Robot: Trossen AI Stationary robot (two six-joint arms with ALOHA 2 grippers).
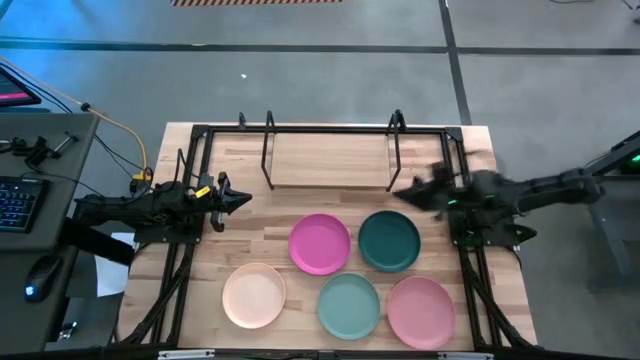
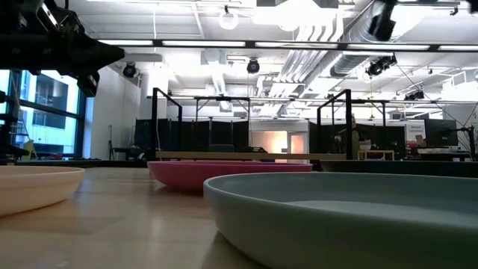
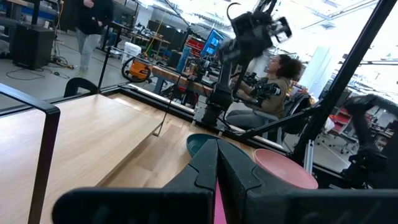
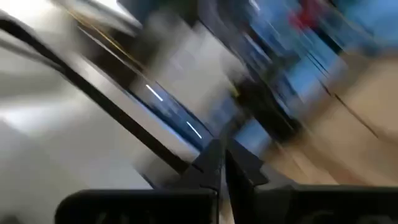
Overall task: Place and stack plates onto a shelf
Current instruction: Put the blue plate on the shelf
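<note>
Both hands, left [image 1: 243, 201] and right [image 1: 400, 192], pinched together, hover near five tabletop plates [image 1: 320, 243].

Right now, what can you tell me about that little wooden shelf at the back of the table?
The shelf is a narrow board of light wood lying flat across the far side of the table, with thin black rod uprights rising near each end. Nothing rests on it yet. All five plates lie on the table in front of it; the nearest are the magenta plate and the dark green plate. Neither gripper touches it.
</note>
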